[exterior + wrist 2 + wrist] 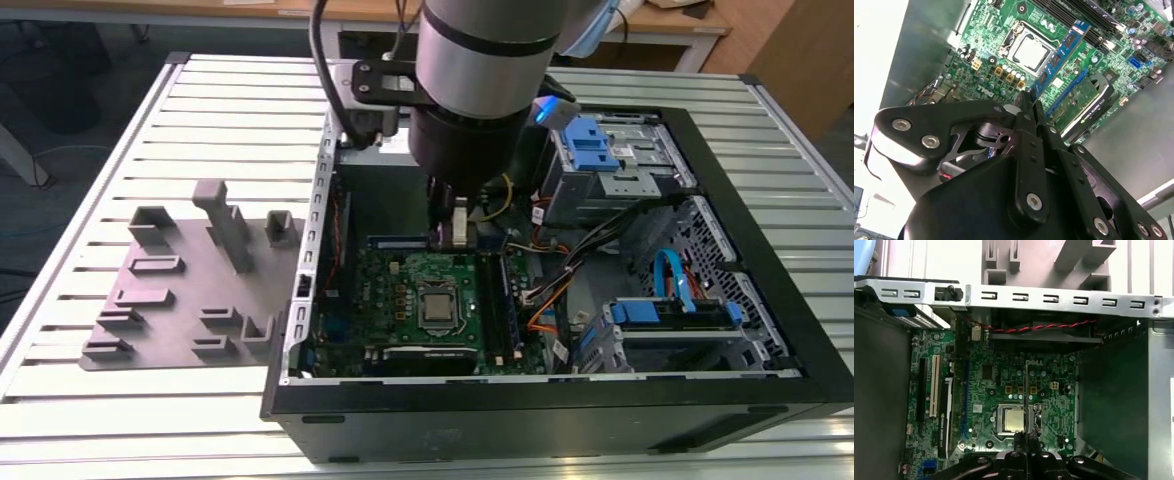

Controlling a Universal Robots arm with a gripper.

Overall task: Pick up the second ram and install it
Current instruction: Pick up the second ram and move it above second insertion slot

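My gripper [454, 232] hangs inside the open computer case [747, 240], over the far part of the green motherboard [400, 290]. It is shut on the second ram [1064, 47], a long narrow blue-green strip with dark chips that sticks out beyond the fingertips [1026, 102]. In the first wrist view the ram [1025, 395] appears edge-on as a thin line rising from the gripper [1025, 436], above the silver processor socket [1011, 419]. The ram is held in the air, apart from the board. The long dark memory slots [501, 300] lie beside the socket toward the exterior view's right.
A grey fixture with upright holders [174, 290] lies on the slatted table at the exterior view's left. The case holds a drive cage with blue parts [594, 145], loose cables [574, 260], a blue flat cable [674, 285] and an expansion card [1079, 100].
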